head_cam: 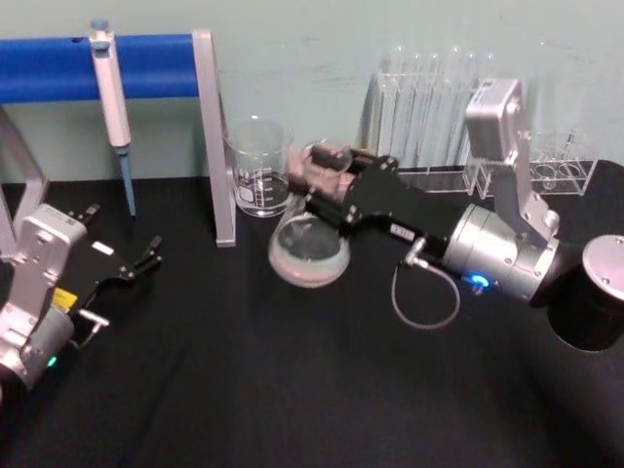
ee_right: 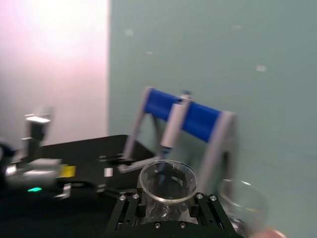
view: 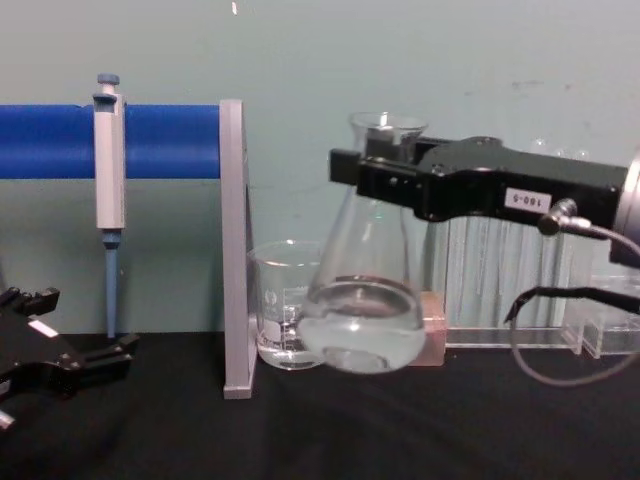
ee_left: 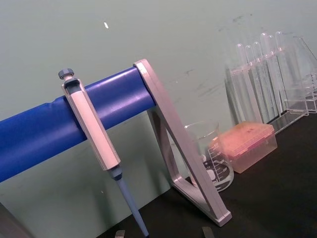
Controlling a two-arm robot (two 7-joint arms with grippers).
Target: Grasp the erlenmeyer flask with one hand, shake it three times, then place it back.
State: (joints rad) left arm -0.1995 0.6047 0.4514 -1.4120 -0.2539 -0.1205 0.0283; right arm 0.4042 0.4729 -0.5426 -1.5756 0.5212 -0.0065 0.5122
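Note:
The erlenmeyer flask (view: 365,300) is clear glass with some clear liquid pooled in its wide base. It hangs above the black table, tilted, with its base swung toward the robot's left. My right gripper (view: 377,182) is shut on its narrow neck just under the flared rim. From the head view I see the flask's round base (head_cam: 310,252) below the right gripper (head_cam: 327,195). In the right wrist view the flask's rim (ee_right: 167,182) sits between the black fingers (ee_right: 130,210). My left gripper (head_cam: 122,286) is held open above the table at the far left, well away from the flask.
A glass beaker (view: 285,305) stands just behind the flask, beside a grey stand post (view: 234,250) with a blue bar and a hanging pipette (view: 108,170). A pink box (ee_left: 247,144) and a test tube rack (head_cam: 429,127) sit at the back. The black cylinder (head_cam: 595,292) at right is part of my right arm.

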